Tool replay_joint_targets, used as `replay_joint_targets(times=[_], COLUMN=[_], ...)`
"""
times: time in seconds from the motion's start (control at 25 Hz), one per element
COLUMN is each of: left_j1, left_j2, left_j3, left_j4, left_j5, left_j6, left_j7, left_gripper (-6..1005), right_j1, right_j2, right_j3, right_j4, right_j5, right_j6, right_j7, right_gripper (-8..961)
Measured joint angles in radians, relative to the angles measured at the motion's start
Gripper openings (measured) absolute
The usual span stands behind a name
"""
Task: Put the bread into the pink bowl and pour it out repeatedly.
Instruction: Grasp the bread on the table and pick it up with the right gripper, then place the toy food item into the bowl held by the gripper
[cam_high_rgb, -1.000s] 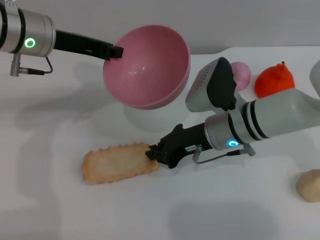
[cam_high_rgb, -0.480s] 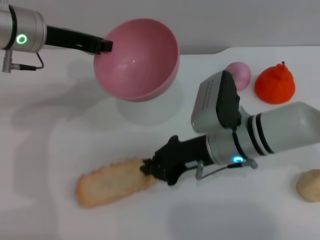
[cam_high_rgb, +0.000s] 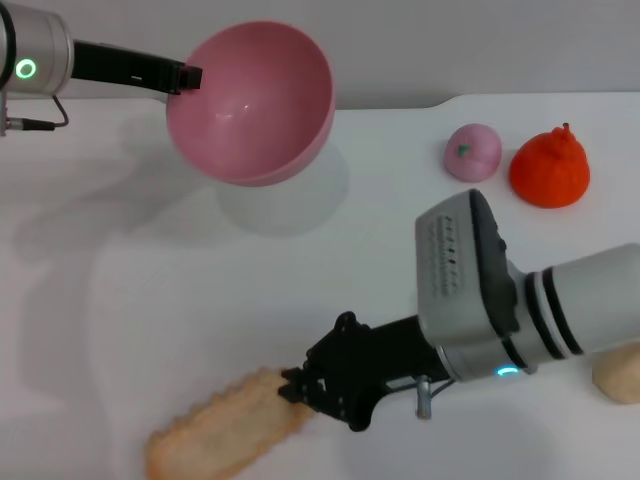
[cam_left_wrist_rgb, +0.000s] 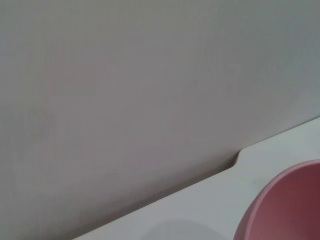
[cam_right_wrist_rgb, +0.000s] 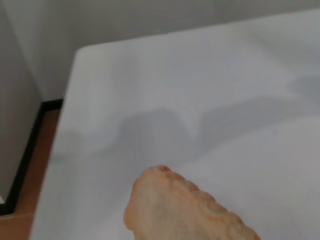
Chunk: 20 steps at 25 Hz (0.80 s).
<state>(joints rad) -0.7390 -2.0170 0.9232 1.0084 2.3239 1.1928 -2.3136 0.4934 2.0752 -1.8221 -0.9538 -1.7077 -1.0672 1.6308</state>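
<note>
Table, white, filled the head view, w/ a pale wall behind it. Right arm came in from abt 3 o'clock, its big grey wrist housing and black end reaching toward 7 o'clock. Pink bowl sat up at abt 11 o'clock, lifted off the table and tipped so its glossy inside faced the camera; its shadow lay on the table just below. Left gripper held the bowl at its rim on the 9 o'clock side, jaws pinched on that rim, arm coming in from the 10 o'clock corner. Left wrist view showed only a curve of the bowl, table edge and wall; no fingers seen there.

Bread was at abt 7 o'clock, low in the head view, plain pale tan side up, ridged edge visible, tilted w/ its far end pointing to the lower corner. Right gripper was clamped on the bread's near end, jaws pressed onto it. Couldn't tell whether the loaf's far end touched the table. Right wrist view showed the bread close up over the table, w/ a strip of floor past the table's edge.

Orange toy was at abt 2 o'clock, small pink ball just beside it on the 9 o'clock side. Beige lump sat at abt 4 o'clock, partly behind the right arm
</note>
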Motion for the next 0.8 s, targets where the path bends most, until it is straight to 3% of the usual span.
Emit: replay_joint_targets(times=[0.36, 0.8], left_j1=[0.001, -0.006], left_j2=[0.001, 0.001], left_j3=[0.007, 0.011], left_j4=[-0.031, -0.073], left_j5=[0.000, 0.031], left_j6=[-0.027, -0.065], left_j7=[0.001, 0.012], left_gripper=[43, 43], right_j1=[-0.072, -0.085], right_j2=[0.002, 0.003], right_j3=[0.077, 0.150], right_j4=[-0.095, -0.178], right_j5=[0.003, 0.020], right_j6=[-0.086, -0.138], right_j7=[-0.088, -0.123], right_gripper=[53, 52])
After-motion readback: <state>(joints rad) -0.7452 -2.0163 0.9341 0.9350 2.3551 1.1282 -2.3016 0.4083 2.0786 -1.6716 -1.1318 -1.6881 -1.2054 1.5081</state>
